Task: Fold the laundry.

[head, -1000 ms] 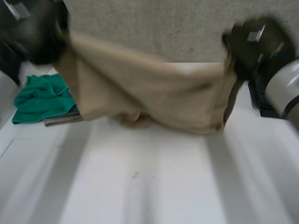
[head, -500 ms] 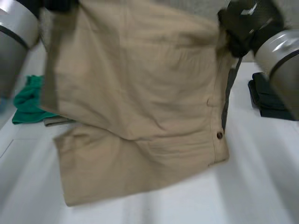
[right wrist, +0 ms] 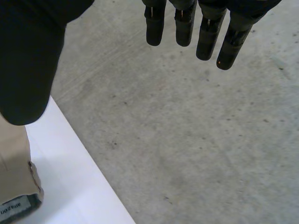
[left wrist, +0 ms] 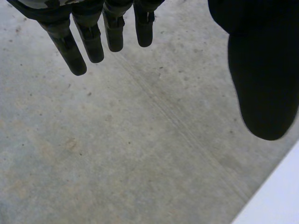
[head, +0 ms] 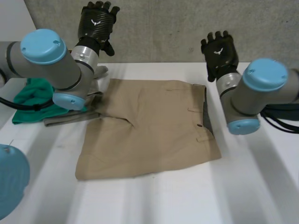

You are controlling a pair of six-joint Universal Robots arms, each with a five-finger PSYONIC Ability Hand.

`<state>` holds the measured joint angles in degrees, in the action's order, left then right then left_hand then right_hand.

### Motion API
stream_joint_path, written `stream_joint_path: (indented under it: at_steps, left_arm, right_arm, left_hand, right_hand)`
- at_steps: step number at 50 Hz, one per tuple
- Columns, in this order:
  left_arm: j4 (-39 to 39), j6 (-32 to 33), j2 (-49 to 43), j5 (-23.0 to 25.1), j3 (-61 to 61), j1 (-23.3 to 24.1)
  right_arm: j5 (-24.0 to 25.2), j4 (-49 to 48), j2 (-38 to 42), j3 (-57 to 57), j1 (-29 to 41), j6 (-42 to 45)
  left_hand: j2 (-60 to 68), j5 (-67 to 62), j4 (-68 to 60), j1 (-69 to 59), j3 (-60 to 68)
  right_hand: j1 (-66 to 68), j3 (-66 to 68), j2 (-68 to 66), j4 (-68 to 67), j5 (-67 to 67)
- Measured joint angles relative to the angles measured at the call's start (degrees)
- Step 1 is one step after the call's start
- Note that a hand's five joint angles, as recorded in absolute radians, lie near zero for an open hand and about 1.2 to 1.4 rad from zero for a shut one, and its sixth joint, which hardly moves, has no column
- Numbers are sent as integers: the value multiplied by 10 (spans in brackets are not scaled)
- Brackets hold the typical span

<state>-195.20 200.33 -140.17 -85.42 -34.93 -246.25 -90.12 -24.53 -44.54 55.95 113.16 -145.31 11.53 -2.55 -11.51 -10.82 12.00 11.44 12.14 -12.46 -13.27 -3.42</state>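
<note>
Shorts [head: 149,126] now flat; waistband label [right wrist: 11,209] by right hand [right wrist: 28,56]

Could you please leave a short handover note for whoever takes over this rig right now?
Left hand: open, holding nothing, raised beyond the table's far edge.
Right hand: also open and empty, raised at the far edge.
Tan shorts lie flat on the white table between the arms, waist end toward the right arm, with a wrinkle near the middle.
Green cloth lies on a grey folded piece by the left arm.
Done: shorts laid out.
Left: probably smooth and fold them, then stack them. I cannot tell whether they are already folded once.
</note>
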Motion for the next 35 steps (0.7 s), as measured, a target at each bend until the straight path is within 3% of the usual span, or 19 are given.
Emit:
stream_joint_path:
  at_steps: [4, 10, 16, 19, 27, 35]
  left_arm:
    - [1, 1, 70, 2, -112, 0]
    - [15, 4, 212, 5, -334, 1]
    - [59, 5, 325, 9, -521, 4]
    - [90, 5, 374, 11, -617, 7]
    - [133, 4, 414, 12, -768, 3]
    - [129, 4, 384, 12, -787, -16]
  right_arm:
    - [7, 51, -92, 62, -12, 3]
    - [41, 202, -211, 159, -24, 2]
    - [73, 352, -248, 247, -32, -2]
    - [95, 394, -255, 304, -38, -3]
    - [149, 328, -250, 420, -53, -3]
    - [159, 236, -216, 438, -56, -3]
  left_hand:
    - [0, 0, 0, 0, 0]
    - [0, 0, 0, 0, 0]
    - [22, -14, -21, -30, 18]
    - [127, -114, -124, -143, 121]
    - [259, -246, -260, -272, 254]
    - [233, -219, -231, -237, 228]
  right_hand:
    - [0, 0, 0, 0, 1]
    - [0, 0, 0, 0, 1]
    - [56, 76, -73, -65, -62]
    - [131, 163, -160, -151, -142]
    - [183, 228, -222, -216, -201]
    - [181, 225, -221, -214, -201]
